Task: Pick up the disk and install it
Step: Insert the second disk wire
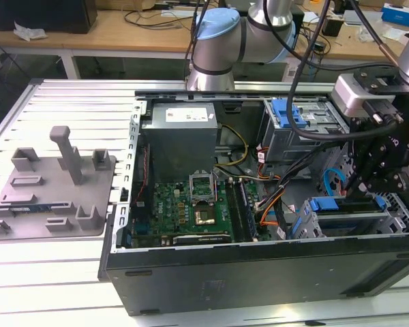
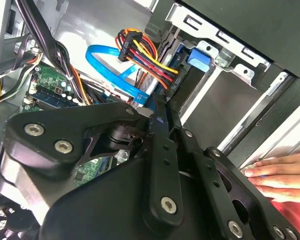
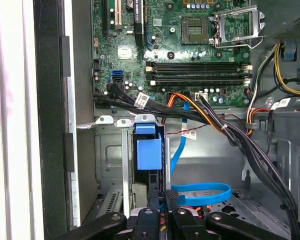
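Observation:
The disk [image 3: 149,150] sits on edge in the metal drive bay [image 3: 109,165] at the case's front corner, its blue plastic bracket facing me. In the exterior view the disk [image 1: 351,212] lies in the lower bay on that view's right, under the black gripper [image 1: 365,182]. In both wrist views my gripper [image 3: 163,197] has its two black fingers [image 2: 159,135] close together and shut. Their tips are at the disk's [image 2: 190,62] near end. Whether they pinch any part of it is hidden.
A blue flat cable [image 3: 200,192] loops beside the fingers, and a coloured power cable bundle [image 2: 145,55] runs near the bay. A person's hand [image 2: 280,172] rests on the table top beside the case. The motherboard [image 1: 191,204], grey power-supply box [image 1: 184,136], upper bay [image 1: 286,112] and grey fixture plate [image 1: 54,184] lie further off.

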Robot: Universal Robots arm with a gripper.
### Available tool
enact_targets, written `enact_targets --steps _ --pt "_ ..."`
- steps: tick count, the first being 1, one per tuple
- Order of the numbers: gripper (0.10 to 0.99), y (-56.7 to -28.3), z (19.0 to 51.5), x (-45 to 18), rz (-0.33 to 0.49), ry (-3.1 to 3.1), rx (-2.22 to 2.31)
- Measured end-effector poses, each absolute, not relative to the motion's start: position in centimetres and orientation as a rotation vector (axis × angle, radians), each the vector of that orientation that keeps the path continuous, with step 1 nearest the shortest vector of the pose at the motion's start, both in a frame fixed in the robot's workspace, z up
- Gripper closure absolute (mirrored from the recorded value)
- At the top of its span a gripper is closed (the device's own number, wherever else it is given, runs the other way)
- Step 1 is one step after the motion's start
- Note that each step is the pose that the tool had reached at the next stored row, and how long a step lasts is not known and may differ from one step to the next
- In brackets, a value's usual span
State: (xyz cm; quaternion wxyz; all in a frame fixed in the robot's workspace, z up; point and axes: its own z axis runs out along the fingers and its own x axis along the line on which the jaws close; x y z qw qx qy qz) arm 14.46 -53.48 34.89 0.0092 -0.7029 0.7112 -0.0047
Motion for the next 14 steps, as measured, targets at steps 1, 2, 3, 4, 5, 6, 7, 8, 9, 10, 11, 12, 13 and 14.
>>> enact_targets --steps 1,2,3,4,5,6,7,8,9,10,11,12,13,14 --pt "0.925 -53.49 34.86 14.48 -0.015 2.221 -2.196" --pt "0.925 -53.5 34.84 14.5 -0.015 2.221 -2.196" --pt "0.925 -53.51 34.82 14.51 -0.015 2.221 -2.195" --pt "0.925 -53.51 34.8 14.54 -0.015 2.221 -2.195" --pt "0.925 -53.52 34.78 14.57 -0.014 2.221 -2.195" --pt "0.925 -53.53 34.76 14.59 -0.014 2.221 -2.195" --pt "0.925 -53.55 34.72 14.61 -0.015 2.221 -2.195" --pt "0.925 -53.56 34.67 14.62 -0.015 2.221 -2.195" --pt "0.925 -53.57 34.62 14.62 -0.015 2.221 -2.195" --pt "0.925 -53.58 34.51 14.62 -0.014 2.221 -2.195" --pt "0.925 -53.58 34.43 14.63 -0.015 2.221 -2.196" --pt "0.925 -53.58 34.33 14.62 -0.015 2.221 -2.195" --pt "0.925 -53.58 34.26 14.63 -0.015 2.221 -2.195" --pt "0.925 -53.58 34.19 14.63 -0.015 2.221 -2.196"
